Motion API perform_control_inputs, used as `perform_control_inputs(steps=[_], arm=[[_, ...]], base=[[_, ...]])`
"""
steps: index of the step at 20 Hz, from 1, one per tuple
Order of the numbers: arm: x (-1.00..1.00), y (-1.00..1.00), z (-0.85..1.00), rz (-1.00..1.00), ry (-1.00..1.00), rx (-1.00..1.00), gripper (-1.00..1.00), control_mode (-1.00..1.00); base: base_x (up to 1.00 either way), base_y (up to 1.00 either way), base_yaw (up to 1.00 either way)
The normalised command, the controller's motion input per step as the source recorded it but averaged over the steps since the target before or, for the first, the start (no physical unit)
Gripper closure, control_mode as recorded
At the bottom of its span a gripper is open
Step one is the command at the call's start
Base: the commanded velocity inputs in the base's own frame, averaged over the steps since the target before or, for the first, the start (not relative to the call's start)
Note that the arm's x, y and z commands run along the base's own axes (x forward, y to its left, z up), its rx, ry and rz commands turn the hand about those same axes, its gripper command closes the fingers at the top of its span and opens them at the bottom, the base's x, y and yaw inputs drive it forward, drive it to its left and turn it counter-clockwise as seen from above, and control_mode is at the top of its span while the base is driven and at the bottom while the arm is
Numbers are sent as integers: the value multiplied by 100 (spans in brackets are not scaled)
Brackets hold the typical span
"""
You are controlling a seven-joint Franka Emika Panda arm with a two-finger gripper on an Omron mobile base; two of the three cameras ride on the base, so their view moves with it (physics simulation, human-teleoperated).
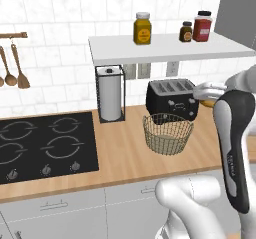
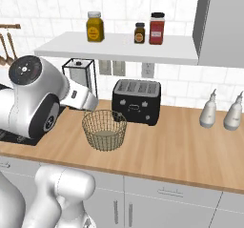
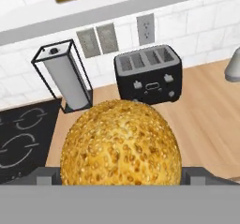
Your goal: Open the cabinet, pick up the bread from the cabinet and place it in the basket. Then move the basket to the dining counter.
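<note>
The bread (image 3: 121,145), a sesame-speckled golden bun, sits between my gripper's (image 3: 122,174) two fingertips (image 3: 47,174), which stand wide against its sides. It hangs in the air above the wooden worktop. In the left base view the gripper (image 1: 210,95) is in front of the toaster's right end, with an orange sliver of bread (image 1: 209,103) under it. The wire basket (image 1: 167,133) (image 2: 104,129) stands empty in front of the toaster, lower and to the left of the gripper. The dark grey cabinet (image 2: 221,22) is at the upper right. The dining counter is out of view.
A black toaster (image 1: 172,98) and a paper towel holder (image 1: 110,94) stand behind the basket. The black hob (image 1: 45,145) lies to the left. Jars (image 1: 142,28) sit on a white shelf above. Two white bottles (image 2: 208,110) stand at the right.
</note>
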Motion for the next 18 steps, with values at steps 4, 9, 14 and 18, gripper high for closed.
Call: perform_control_inputs(steps=[4,9,14,18], arm=[[14,21,-70,1,9,-11,100,-100],[40,13,-54,0,24,-8,100,-100],[25,5,-39,0,13,-3,100,-100],[29,1,-36,3,5,0,100,-100]], base=[[0,0,0],[0,0,0],[0,0,0],[0,0,0]])
